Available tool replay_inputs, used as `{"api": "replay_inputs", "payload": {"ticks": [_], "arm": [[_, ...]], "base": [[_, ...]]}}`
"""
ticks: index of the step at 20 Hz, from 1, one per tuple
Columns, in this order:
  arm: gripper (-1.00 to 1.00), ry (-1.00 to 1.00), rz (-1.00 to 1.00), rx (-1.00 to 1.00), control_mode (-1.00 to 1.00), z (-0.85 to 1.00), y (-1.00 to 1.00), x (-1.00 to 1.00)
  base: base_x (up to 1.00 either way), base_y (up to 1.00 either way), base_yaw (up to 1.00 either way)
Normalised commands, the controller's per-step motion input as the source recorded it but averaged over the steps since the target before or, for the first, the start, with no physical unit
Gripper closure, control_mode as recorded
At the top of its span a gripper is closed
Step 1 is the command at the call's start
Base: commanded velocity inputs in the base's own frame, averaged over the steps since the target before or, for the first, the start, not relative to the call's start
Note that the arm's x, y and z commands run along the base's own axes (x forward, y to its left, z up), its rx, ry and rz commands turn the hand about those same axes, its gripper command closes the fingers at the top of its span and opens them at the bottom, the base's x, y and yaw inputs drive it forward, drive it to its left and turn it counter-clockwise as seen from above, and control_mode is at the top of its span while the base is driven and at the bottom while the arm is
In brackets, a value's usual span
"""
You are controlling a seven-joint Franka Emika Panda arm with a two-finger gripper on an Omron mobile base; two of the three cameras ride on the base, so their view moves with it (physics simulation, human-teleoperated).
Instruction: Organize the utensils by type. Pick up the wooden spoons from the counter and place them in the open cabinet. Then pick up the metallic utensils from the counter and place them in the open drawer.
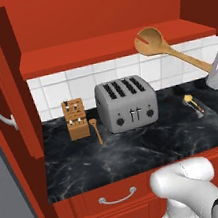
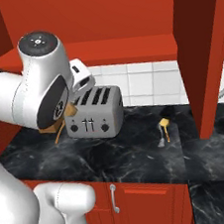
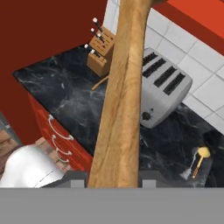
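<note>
Holding a wooden spoon (image 1: 172,51) aloft before the cabinet (image 1: 115,46).

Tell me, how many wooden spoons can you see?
2. One big wooden spoon is held up in the air by the tool. A small wooden spoon lies on the counter between knife block and toaster.

left base: behind-left, faces counter (image 1: 139,151) | right base: behind-right, shares toaster (image 2: 94,114) | hand: close, looks down
</note>
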Motion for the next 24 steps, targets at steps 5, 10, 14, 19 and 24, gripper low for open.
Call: {"api": "replay_inputs", "payload": {"ticks": [5, 10, 14, 19, 24], "arm": [[1.0, 0.0, 0.01, 0.0, -1.0, 0.11, 0.35, 0.4], [1.0, -0.01, 0.05, 0.0, -1.0, 0.12, 0.25, 0.32], [1.0, 0.08, 0.08, 0.0, -1.0, 0.31, 0.18, 0.37], [1.0, 0.07, 0.07, -0.01, -1.0, 0.19, 0.04, 0.44], [1.0, 0.0, 0.01, 0.0, -1.0, -0.03, 0.01, 0.55]], "base": [[0.0, 0.0, 0.0], [0.0, 0.0, 0.0], [0.0, 0.0, 0.0], [0.0, 0.0, 0.0], [0.0, 0.0, 0.0]]}}
